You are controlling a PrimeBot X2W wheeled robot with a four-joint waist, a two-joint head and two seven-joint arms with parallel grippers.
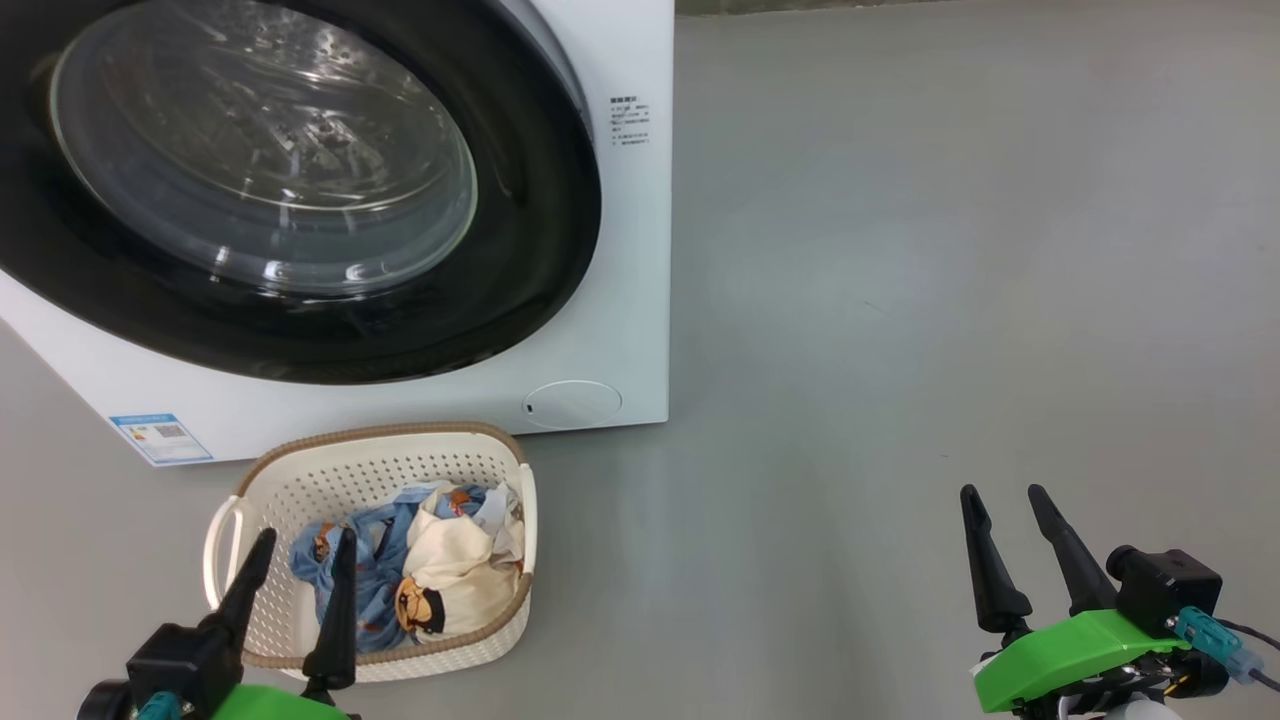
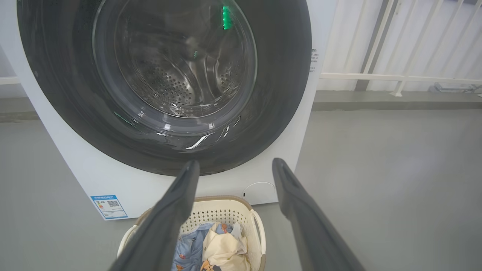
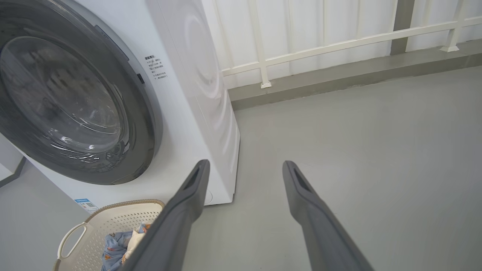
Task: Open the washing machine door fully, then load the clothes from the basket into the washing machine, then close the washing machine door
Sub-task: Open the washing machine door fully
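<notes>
The door (image 1: 280, 180) is sitting shut on the washing machine (image 1: 635, 250); the clothes (image 1: 410, 570) are lying in the basket (image 1: 380, 433) just before it. Left jaws and right jaws are standing wide, empty. The opening door may be risking clipping that close basket.

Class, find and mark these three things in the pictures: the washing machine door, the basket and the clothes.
washing machine door (image 1: 265, 160), head view, middle of its glass window.
basket (image 1: 370, 470), head view, bare far perforated wall.
clothes (image 1: 455, 560), head view, on the cream garment.
</notes>
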